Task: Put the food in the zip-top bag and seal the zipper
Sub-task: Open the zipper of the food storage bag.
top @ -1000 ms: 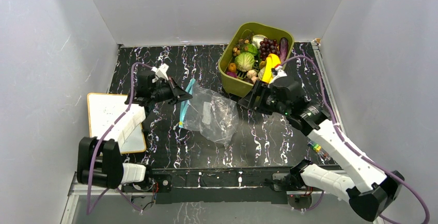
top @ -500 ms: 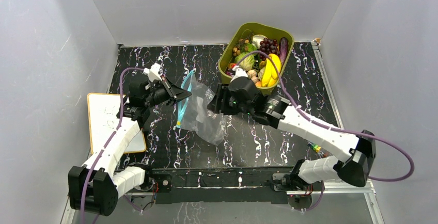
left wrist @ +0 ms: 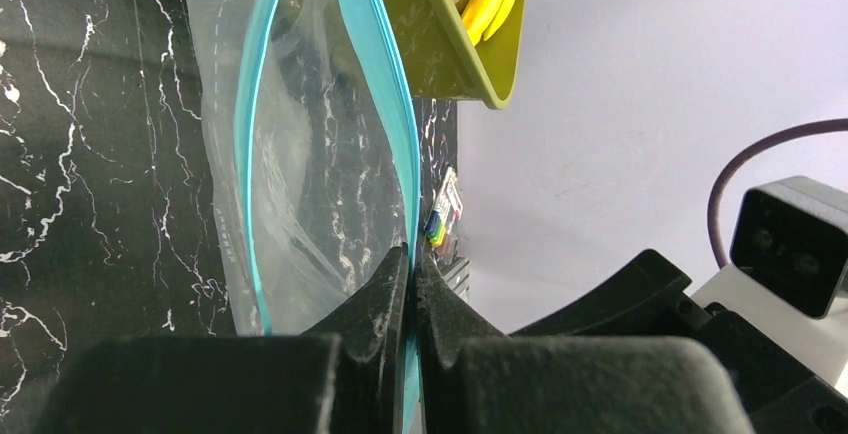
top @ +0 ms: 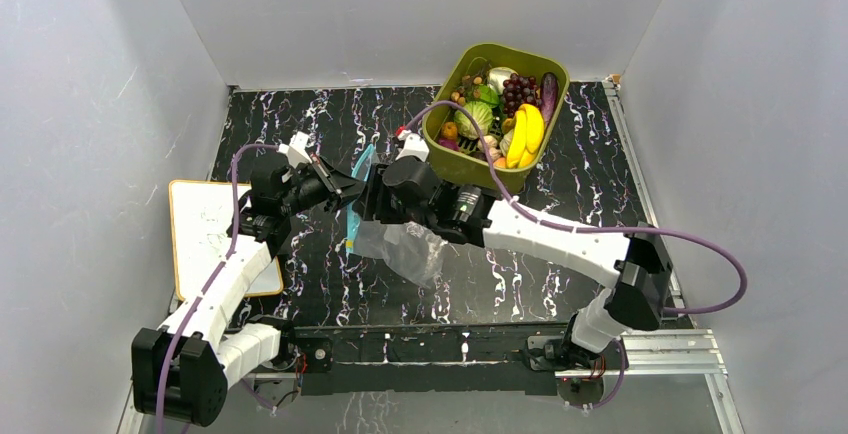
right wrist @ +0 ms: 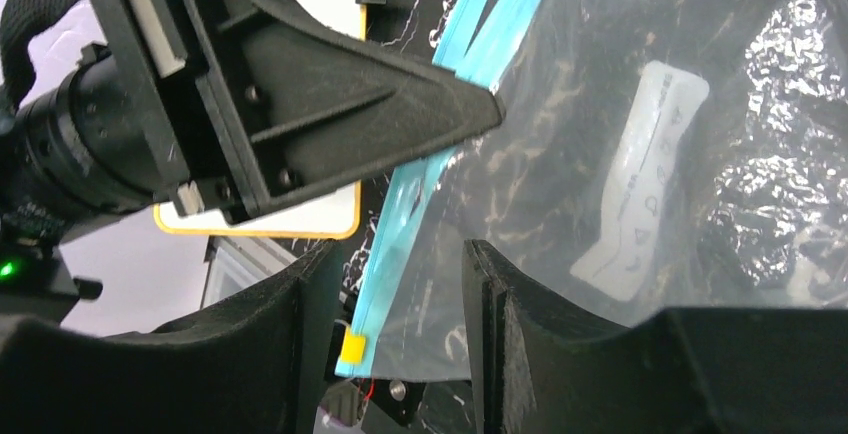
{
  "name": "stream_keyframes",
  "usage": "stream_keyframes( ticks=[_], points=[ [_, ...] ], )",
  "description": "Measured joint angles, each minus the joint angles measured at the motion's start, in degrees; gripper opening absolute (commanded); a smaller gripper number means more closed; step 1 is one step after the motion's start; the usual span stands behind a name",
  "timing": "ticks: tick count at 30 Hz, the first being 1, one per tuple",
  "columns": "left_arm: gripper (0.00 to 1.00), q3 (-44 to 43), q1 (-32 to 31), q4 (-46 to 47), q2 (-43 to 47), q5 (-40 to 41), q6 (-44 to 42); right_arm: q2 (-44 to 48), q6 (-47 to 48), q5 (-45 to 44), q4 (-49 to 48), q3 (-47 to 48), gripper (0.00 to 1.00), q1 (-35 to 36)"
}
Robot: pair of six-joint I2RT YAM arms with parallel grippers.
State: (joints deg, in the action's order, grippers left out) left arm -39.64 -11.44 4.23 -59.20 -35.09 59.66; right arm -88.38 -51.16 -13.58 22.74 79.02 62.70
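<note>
The white board (top: 205, 216) lies flat on the desk (top: 300, 114), to the left of the left fingers (left wrist: 411, 274) and in front of them.

The left fingers are pressed together and clamped on the zipper (left wrist: 396, 124). They pinch one light blue strip at the mouth of the zip-top bag (top: 415, 249). In the left wrist view, the second blue strip bows away from the pinched strip, so the mouth stands parted ahead of the fingertips.

The right fingers (top: 369, 200) sit just beside the left fingers, tip to tip. They stand apart, one on each side of the blue zipper edge, with a gap showing between each finger and the strip. Whether either finger touches the plastic cannot be told.

The clear body of the bag hangs and crumples below and to the right of both pairs of fingers, partly under the right arm. A white label (right wrist: 640, 189) shows on the plastic just beyond the right fingertips.

The food (top: 500, 114) is well apart from the right fingers, behind them and to their right, and all of it lies in the olive-green tub (top: 452, 162). Inside the tub:
- the yellow bananas (top: 527, 134) are at the near right;
- the green cabbage (top: 473, 119) is at the centre;
- the dark grapes (top: 520, 89) and the purple eggplant (top: 549, 89) are along the far side.
</note>
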Motion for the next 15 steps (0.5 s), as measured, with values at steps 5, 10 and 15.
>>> stream_keyframes(
  ticks=[5, 10, 15],
  points=[
    [0.00, 0.00, -0.02, 0.02, 0.28, -0.33, 0.85, -3.69, 0.09, -1.14, 0.20, 3.06, 0.44, 0.07],
    [0.00, 0.00, -0.02, 0.17, 1.20, -0.68, 2.10, -7.06, 0.42, -3.28, 2.78, 6.36, 0.34, 0.33],
    [0.00, 0.00, -0.02, 0.52, 1.88, -1.05, 2.99, -9.11, 1.25, -5.70, 4.94, 7.98, 0.00, 0.66]
  ],
)
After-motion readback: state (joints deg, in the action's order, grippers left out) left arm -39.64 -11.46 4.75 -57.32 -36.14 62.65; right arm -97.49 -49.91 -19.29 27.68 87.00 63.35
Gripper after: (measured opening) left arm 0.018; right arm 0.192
